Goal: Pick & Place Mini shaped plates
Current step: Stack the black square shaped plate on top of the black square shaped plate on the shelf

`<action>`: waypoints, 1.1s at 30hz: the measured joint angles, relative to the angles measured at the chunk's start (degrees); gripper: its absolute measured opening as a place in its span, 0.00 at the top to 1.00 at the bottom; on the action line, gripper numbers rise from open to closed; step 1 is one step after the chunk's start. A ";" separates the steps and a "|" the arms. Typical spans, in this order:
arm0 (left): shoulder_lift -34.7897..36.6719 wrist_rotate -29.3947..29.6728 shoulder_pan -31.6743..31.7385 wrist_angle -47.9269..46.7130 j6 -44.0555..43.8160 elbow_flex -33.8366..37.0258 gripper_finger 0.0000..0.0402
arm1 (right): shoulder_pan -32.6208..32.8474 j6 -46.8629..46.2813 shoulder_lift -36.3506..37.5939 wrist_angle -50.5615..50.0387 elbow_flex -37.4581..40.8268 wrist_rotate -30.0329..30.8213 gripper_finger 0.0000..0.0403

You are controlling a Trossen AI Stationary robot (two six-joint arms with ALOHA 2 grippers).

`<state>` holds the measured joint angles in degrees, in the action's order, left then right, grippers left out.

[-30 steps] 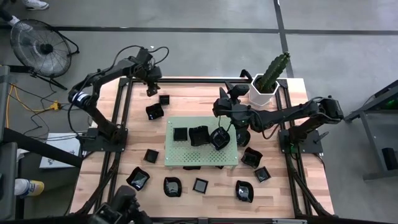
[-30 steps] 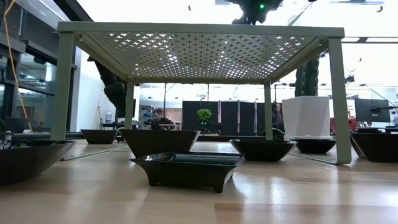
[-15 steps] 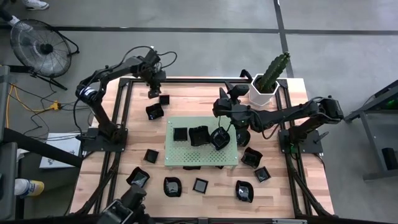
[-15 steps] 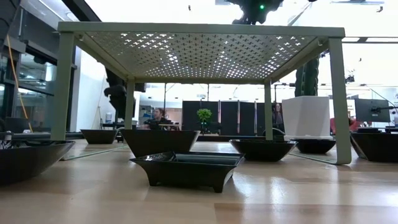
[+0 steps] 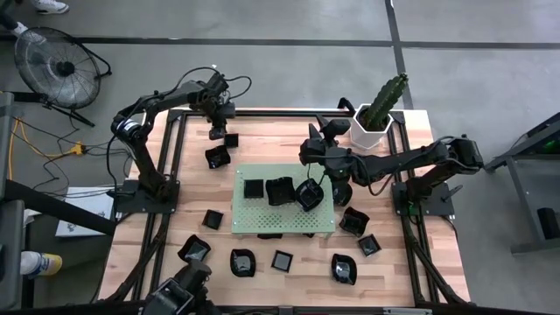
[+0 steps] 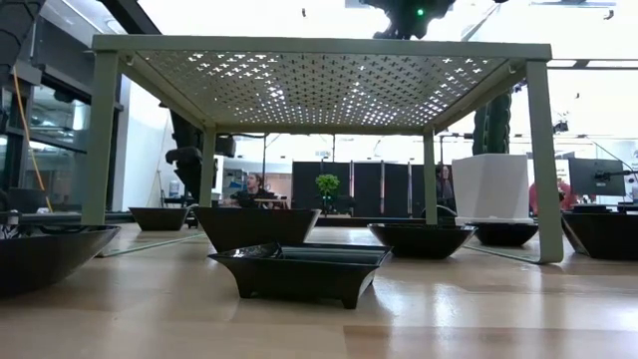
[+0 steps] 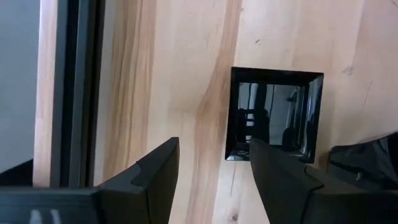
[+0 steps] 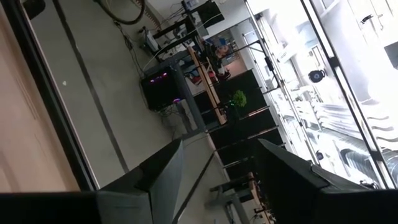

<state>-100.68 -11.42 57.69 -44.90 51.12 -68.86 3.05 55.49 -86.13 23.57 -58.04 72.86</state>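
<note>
**Inspector:** Starting at the left. The left gripper (image 5: 216,133) hangs over the far-left part of the table (image 5: 184,188), fingers apart and empty. In its wrist view a small square plate (image 7: 273,114) lies flat on the wood just ahead of the fingertips, near the table's edge rail.

**Assessor:** How should that pick be done?

**Inspector:** In my judgement — bring one finger over the near wall of the plate and the other outside it, descend straight, and close on the rim only. The glaze looks slippery, so a shallow pinch risks a slide.

**Assessor:** And further right?

**Inspector:** Three plates already rest on the green perforated board (image 5: 325,224); the remaining plates are scattered on the wood around it. The right gripper (image 5: 317,133) is raised by the white plant pot (image 5: 368,134), its arm stretched across the board's right end — fingers spread, holding nothing, its camera aimed out into the room
</note>
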 joint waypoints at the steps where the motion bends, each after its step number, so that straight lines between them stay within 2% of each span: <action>1: 0.00 -0.02 -0.20 0.11 0.64 0.00 0.52 | 0.00 -0.01 0.00 -0.23 0.00 0.00 0.51; 6: 0.00 0.68 -1.73 1.66 1.57 0.00 0.52 | 0.00 -1.37 0.00 -0.89 0.02 0.00 0.51; 16: -3.79 6.89 -4.26 3.65 1.59 0.09 0.52 | 0.02 -1.32 0.00 -1.79 0.02 0.55 0.51; 33: -4.45 5.68 -4.15 1.98 1.36 0.07 0.52 | 0.02 -1.47 0.00 -1.90 0.02 0.44 0.51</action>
<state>-105.13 -5.74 53.54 -42.92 52.49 -68.79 3.07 54.02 -86.13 21.67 -58.02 73.30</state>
